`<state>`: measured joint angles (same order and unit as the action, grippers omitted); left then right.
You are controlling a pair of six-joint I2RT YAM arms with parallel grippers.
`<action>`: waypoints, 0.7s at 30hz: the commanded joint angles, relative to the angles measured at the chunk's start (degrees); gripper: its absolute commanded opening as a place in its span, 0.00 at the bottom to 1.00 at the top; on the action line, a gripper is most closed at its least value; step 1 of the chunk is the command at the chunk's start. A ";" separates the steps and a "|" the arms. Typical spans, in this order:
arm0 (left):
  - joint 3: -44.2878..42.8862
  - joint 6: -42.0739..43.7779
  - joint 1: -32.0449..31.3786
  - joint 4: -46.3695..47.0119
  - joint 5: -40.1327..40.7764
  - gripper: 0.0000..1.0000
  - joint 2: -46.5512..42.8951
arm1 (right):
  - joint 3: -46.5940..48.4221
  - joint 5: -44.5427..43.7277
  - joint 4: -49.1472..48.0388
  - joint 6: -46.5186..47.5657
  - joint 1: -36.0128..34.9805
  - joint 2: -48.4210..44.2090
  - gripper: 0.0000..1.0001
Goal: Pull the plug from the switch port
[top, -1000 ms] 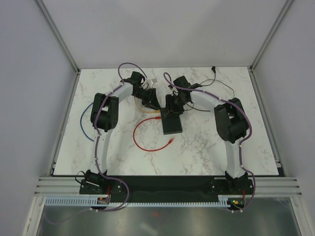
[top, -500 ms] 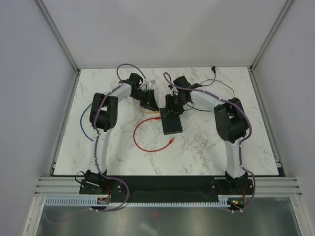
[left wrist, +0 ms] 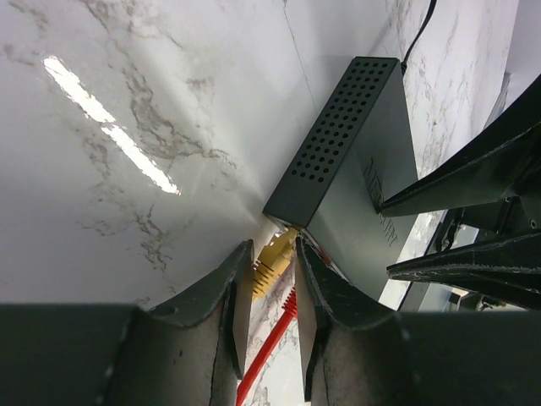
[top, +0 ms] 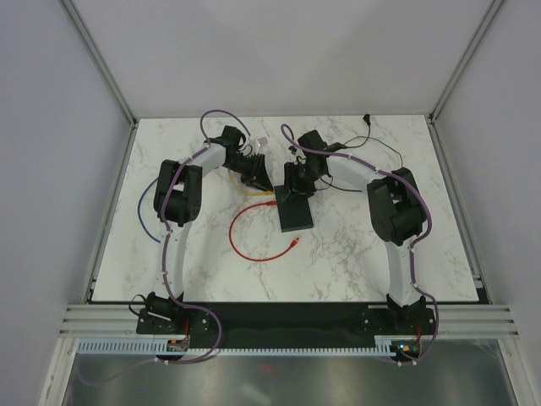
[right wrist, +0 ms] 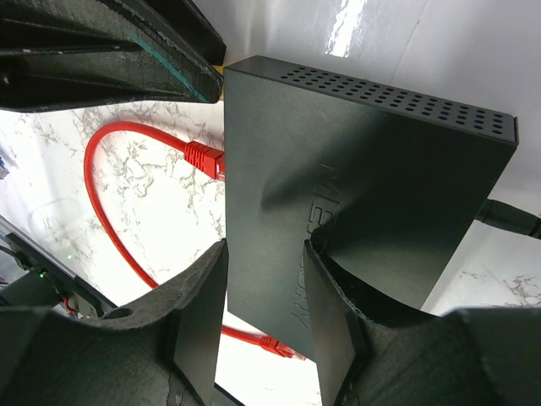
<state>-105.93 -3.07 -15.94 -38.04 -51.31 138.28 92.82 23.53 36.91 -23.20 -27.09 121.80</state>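
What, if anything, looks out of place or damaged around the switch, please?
Nothing looks damaged or spilled. The only loose item is the red cable: one end is plugged into the switch, and the other lies free on the table.

Black perforated metal switch box (right wrist: pixel 363 194), top face: one line of raised lettering in the same black as the casing, running along the length of the box.

Right wrist view: the lettering lies sideways and shows only as faint relief. Its middle is covered by the right gripper (right wrist: pixel 266 254). A few block capitals show, but not clearly enough to spell out a word or brand.

Left wrist view: the same line appears as a short pale strip on the top face, too oblique and small to read.

Top view: nothing legible on any surface.
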 commanded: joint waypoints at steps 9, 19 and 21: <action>2.39 1.75 -4.27 -3.79 12.01 0.20 -0.38 | 0.35 -2.70 1.06 1.05 0.11 2.48 0.49; 2.39 2.54 -4.80 -8.36 20.90 0.10 -0.73 | -0.53 -5.51 1.24 -0.44 0.11 3.09 0.49; 2.66 2.37 -4.89 -8.97 20.46 0.10 -0.73 | -0.53 -5.60 1.24 -0.62 0.11 3.27 0.49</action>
<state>-105.58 -3.14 -18.87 -39.99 -39.79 134.96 92.84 23.00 37.39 -24.18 -27.09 121.82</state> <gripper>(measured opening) 0.190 0.490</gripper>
